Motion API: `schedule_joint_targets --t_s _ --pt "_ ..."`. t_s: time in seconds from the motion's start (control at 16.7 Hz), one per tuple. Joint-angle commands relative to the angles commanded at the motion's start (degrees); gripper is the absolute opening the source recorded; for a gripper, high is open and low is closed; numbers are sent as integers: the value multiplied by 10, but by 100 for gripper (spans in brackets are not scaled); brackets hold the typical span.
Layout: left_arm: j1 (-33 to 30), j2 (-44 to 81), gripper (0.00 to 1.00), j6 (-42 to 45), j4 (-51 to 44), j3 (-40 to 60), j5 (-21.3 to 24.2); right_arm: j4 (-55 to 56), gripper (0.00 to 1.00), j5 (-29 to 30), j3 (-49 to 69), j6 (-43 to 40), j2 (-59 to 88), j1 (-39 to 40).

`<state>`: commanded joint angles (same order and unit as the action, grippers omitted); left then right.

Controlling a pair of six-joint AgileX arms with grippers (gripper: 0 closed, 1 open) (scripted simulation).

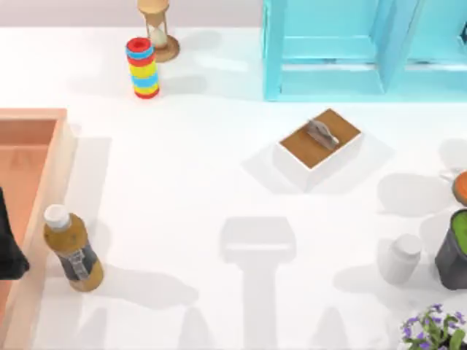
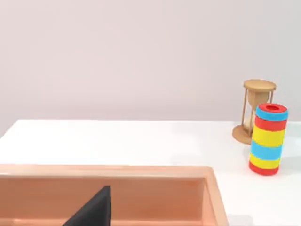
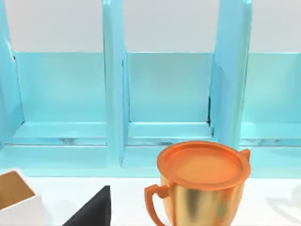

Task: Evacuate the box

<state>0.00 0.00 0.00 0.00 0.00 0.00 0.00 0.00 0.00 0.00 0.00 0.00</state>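
The box (image 1: 29, 157) is a big orange-brown wooden crate at the table's left edge, cut off by the picture's border. My left gripper (image 1: 9, 251) is a dark shape low over the crate's inside; a black part of it (image 2: 92, 212) rises before the crate's far wall (image 2: 108, 172). What shows of the crate's floor is bare. A brown bottle (image 1: 71, 249) with a white cap stands on the table just outside the crate's right wall. A black part of my right gripper (image 3: 91, 209) faces a gold cup (image 3: 202, 186) with an orange lid.
A striped cylinder (image 1: 142, 67) and an hourglass (image 1: 157, 25) stand at the back left. A cyan shelf (image 1: 365, 47) is at the back right, with a white box with a brown lid (image 1: 319, 146) before it. A white bottle (image 1: 401, 259), a green-topped pot (image 1: 456, 251) and a plant (image 1: 434, 332) are at the right.
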Motion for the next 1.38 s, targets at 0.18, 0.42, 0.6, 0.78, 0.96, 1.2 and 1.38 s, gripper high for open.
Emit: schedule_joint_targets --t_s 0.18,0.42,0.6,0.78,0.96,1.2,1.38 --pt "2 7 100 3 -7 7 0 0 100 0 0 0 0 0" --pt "26 92 100 30 -87 87 -1 0 100 0 0 0 0 0" --pt "55 218 100 62 -202 197 -2 0 100 0 0 0 0 0" --pt "87 393 100 97 -334 325 -2 0 100 0 0 0 0 0" --pt "120 582 100 131 -466 455 -1 0 100 0 0 0 0 0" --pt "155 776 100 170 -611 602 1 0 100 0 0 0 0 0" --pt "173 861 100 190 -678 672 3 0 100 0 0 0 0 0"
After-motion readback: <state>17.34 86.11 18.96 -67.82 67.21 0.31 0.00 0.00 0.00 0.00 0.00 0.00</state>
